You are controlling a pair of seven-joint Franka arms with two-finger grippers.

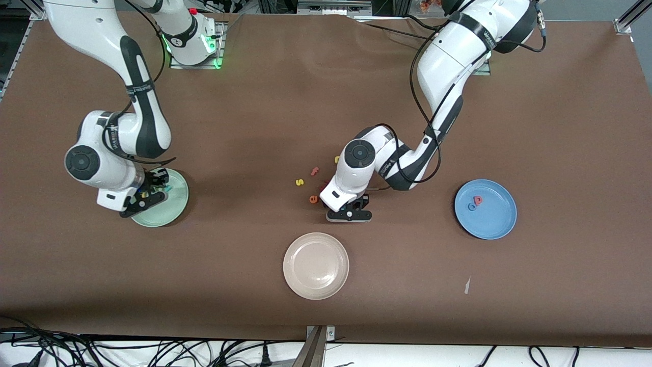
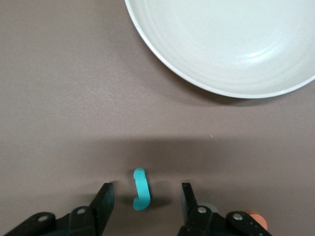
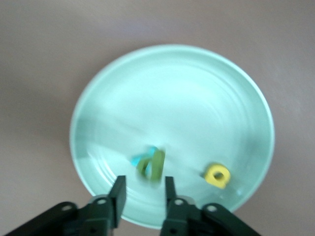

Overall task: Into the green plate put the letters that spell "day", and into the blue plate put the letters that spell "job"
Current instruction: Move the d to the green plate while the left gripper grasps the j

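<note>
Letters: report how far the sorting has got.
Done: red b and blue o lie in the blue plate; yellow a and teal y in the green plate. In hand: right hand releasing green d. Left: teal j, between the open left hand.

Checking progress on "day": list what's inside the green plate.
In the green plate, the right wrist view shows a yellow a, a green d and a teal letter mostly covered by it, below the open right gripper. In the front view that gripper partly hides them.
</note>
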